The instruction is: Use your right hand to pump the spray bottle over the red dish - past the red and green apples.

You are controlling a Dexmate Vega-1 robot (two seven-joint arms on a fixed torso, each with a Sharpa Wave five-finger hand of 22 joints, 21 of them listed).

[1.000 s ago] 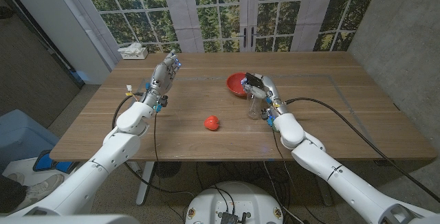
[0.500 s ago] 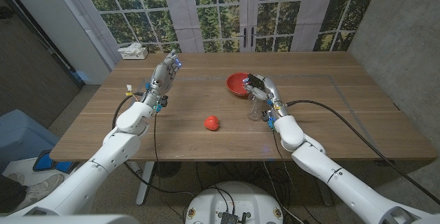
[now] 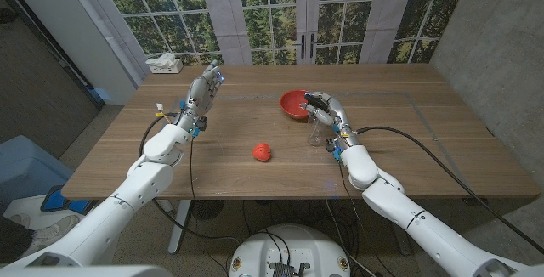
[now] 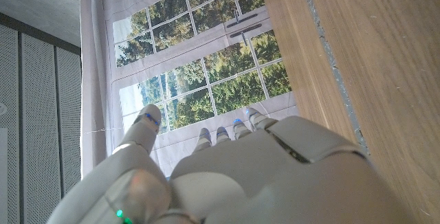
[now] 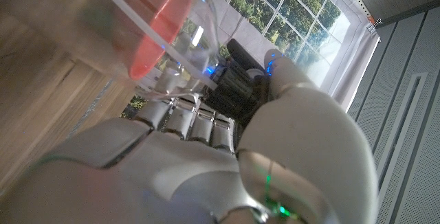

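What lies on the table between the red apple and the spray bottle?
In the head view, only bare wood separates the red apple from the spray bottle, which the right hand grips beside the red dish.

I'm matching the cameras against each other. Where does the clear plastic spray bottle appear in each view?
Head view: clear plastic spray bottle right of centre, gripped by the right robot hand.
Left wrist view: not visible.
Right wrist view: bottle fills upper left, close up.
Shared landmark: red round dish, seen red through the bottle.
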